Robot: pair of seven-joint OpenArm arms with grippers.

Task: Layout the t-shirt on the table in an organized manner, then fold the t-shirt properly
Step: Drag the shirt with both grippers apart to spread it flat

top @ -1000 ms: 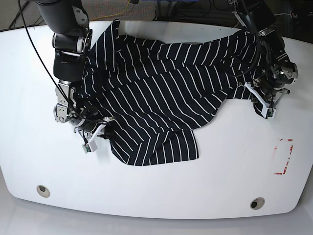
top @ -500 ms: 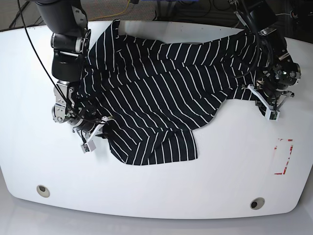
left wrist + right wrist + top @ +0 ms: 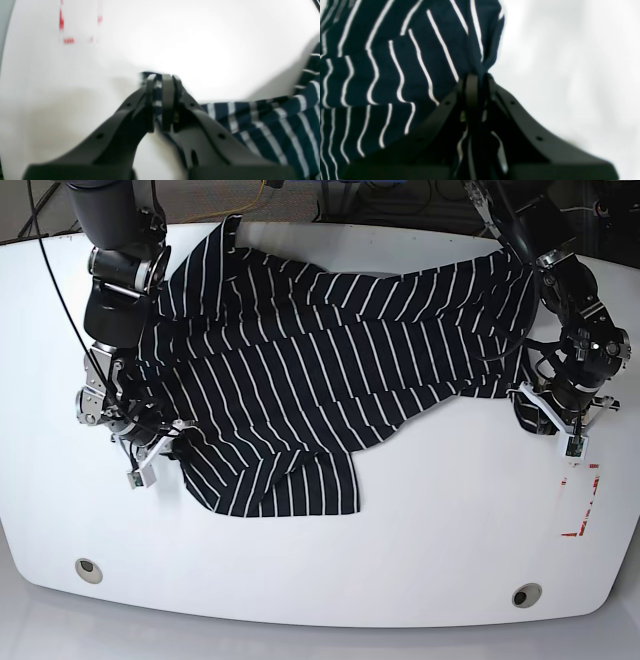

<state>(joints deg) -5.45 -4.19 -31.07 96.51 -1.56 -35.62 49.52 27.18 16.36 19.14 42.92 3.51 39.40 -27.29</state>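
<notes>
Black jaws of the left gripper (image 3: 162, 100) are pressed together on a fold of the t-shirt (image 3: 300, 370), with striped cloth showing between the pads and just past their tips at 12 o'clock. In the base view that gripper (image 3: 560, 425) sits at 3 o'clock of the garment, holding its outermost edge well above the table (image 3: 400, 580). From the pinch the fabric runs away toward 9 o'clock, stretched across the upper half of the white top.

On the other side, the right gripper (image 3: 476, 90) is likewise clamped on the t-shirt, its jaws closed over a bunched ridge of dark cloth that rises from the tips toward 12 o'clock and spreads out to 9 and 10 o'clock in the wrist view. That view is soft, so which part of the garment is caught I cannot say for sure. In the base view this gripper (image 3: 150, 455) is at 8 o'clock of the garment, low over the table, with its arm coming down from 11 o'clock.

Between the two pinches the t-shirt lies wide but uneven, creased across the middle, with a loose flap hanging toward 6 o'clock. Further out, a red-marked rectangle (image 3: 582, 500) lies at 4 o'clock of the garment, just below the left gripper. Two round grommets (image 3: 88, 569) sit near the table's front edge at 7 and 5 o'clock, well apart from the cloth.
</notes>
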